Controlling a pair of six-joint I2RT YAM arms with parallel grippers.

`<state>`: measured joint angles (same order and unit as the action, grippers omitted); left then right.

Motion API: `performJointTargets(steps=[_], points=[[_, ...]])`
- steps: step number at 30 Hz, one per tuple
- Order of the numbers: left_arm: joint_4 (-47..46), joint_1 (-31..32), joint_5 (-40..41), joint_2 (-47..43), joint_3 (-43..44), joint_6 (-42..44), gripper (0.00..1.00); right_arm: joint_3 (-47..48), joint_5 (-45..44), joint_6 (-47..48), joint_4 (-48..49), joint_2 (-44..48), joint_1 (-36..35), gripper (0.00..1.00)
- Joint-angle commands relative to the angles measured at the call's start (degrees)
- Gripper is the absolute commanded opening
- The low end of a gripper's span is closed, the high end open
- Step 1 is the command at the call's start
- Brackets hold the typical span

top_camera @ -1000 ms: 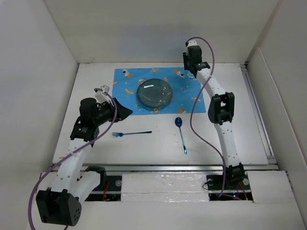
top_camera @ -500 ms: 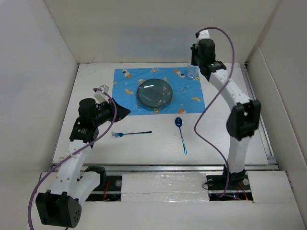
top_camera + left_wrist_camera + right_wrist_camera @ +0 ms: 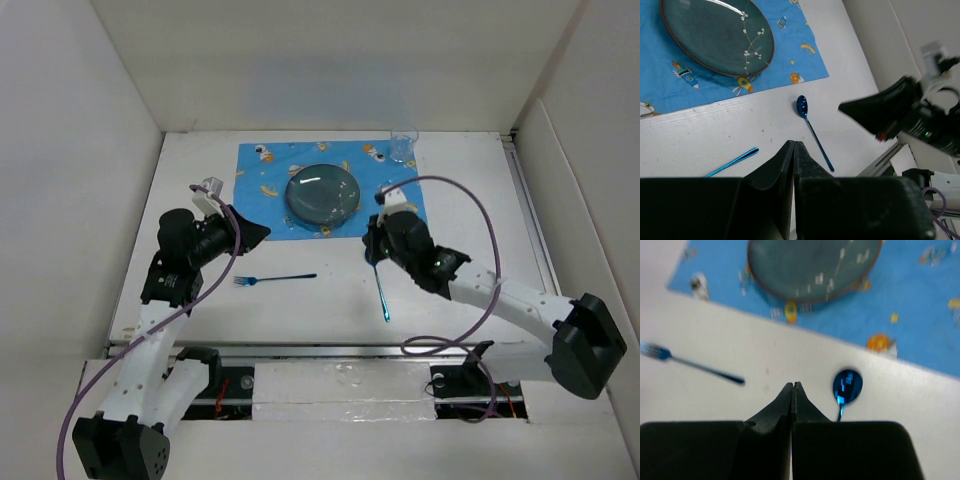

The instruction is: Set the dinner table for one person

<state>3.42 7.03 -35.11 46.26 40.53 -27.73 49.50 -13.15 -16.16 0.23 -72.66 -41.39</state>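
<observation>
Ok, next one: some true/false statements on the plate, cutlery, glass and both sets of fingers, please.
1. The plate sits on the placemat. True.
2. The fork lies on the placemat. False: it lies on the bare dinner table, nearer the arms.
3. The right fingers are shut on the spoon. False: they are shut but empty; the spoon lies beside them.
4. The glass stands at the placemat's far right corner. True.
5. The left fingers are spread wide. False: they are shut, holding nothing.
</observation>
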Motion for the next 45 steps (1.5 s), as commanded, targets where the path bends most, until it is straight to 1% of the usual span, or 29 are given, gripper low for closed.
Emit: performJointTargets(steps=[1, 2, 3, 4, 5, 6, 7, 10, 11, 14, 19, 24, 25, 27, 30, 34, 36, 37, 39, 40, 41, 42, 45], points=[[-2.5, -0.2, -1.4, -1.4, 0.1, 0.1, 0.00, -5.2, -9.3, -6.1, -4.4, 5.9, -6.0, 0.00], [-2.6, -0.2, -1.5, -1.5, 0.2, 0.0, 0.00, -7.0, -10.9, -7.0, -4.9, 6.4, -7.0, 0.04], [-2.6, -0.2, -1.6, -1.5, 0.1, 0.1, 0.02, -9.7, -11.6, -8.6, -5.7, 6.6, -8.0, 0.16], [-2.6, -0.2, -1.9, -1.5, 0.1, 0.0, 0.06, -10.4, -13.0, -9.1, -7.0, 6.3, -9.3, 0.22], [-2.7, -0.2, -2.0, -1.5, 0.2, 0.0, 0.14, -11.3, -13.3, -10.5, -7.9, 5.8, -9.3, 0.29], [-2.8, -0.2, -2.1, -1.5, 0.1, 0.2, 0.24, -12.1, -13.6, -11.2, -7.9, 5.0, -9.3, 0.34], [-2.9, -0.2, -2.2, -1.5, 0.1, 0.2, 0.29, -13.3, -13.3, -12.4, -7.9, 3.2, -9.3, 0.43], [-2.8, -0.2, -2.1, -1.5, 0.1, 0.2, 0.31, -14.0, -12.6, -12.8, -5.3, 0.5, -9.3, 0.46], [-2.7, -0.2, -2.1, -1.6, 0.1, 0.2, 0.31, -14.0, -12.2, -13.2, -4.1, -1.7, -8.8, 0.46], [-2.5, -0.2, -1.7, -1.6, 0.2, 0.4, 0.32, -14.1, -12.4, -13.7, -1.2, -5.1, -7.4, 0.46], [-2.5, -0.2, -2.1, -1.3, 0.0, 0.4, 0.32, -13.2, -11.8, -13.4, 2.1, -12.3, -7.4, 0.47], [-2.6, -0.2, -2.3, -0.8, 0.0, 0.3, 0.32, -13.4, -13.5, -15.4, 2.4, -15.8, -7.4, 0.40], [-2.6, -0.2, -2.4, -0.8, 0.1, 0.3, 0.32, -13.5, -13.6, -15.6, 2.6, -16.3, -7.4, 0.34], [-2.7, -0.2, -2.5, -0.6, 0.1, 0.4, 0.32, -13.9, -13.3, -15.9, 3.2, -16.8, -7.4, 0.11], [-2.7, -0.2, -2.5, -0.6, 0.2, 0.4, 0.32, -13.9, -13.9, -16.8, 2.8, -17.3, -7.4, 0.00], [-2.7, -0.2, -2.4, -0.3, 0.2, 0.4, 0.32, -13.0, -16.6, -17.1, 0.5, -15.0, -8.7, 0.00], [-2.7, -0.2, -2.6, -0.1, 0.2, 0.2, 0.32, -11.9, -17.5, -15.4, -2.2, -11.2, -7.9, 0.00], [-3.0, -0.2, -2.8, -0.1, 0.1, 0.2, 0.32, -9.2, -16.2, -11.7, -3.0, -8.8, -5.9, 0.00], [-3.0, -0.2, -2.7, -0.1, 0.2, 0.1, 0.32, -8.3, -15.3, -10.3, -3.0, -7.2, -3.0, 0.00], [-2.9, -0.2, -2.6, -0.2, 0.1, 0.1, 0.32, -7.1, -14.2, -7.5, -2.1, -6.8, -1.3, 0.00], [-3.0, -0.2, -2.6, -0.3, 0.1, 0.2, 0.32, -4.6, -11.6, -6.2, -1.6, -6.8, 0.4, 0.00], [-2.8, -0.2, -2.6, -0.4, 0.0, 0.2, 0.32, -3.2, -10.3, -5.1, -1.2, -8.1, 3.7, 0.00], [-2.7, -0.2, -2.5, -0.5, 0.1, 0.4, 0.32, 4.5, -7.3, -1.6, -1.7, -11.6, 7.5, 0.00]])
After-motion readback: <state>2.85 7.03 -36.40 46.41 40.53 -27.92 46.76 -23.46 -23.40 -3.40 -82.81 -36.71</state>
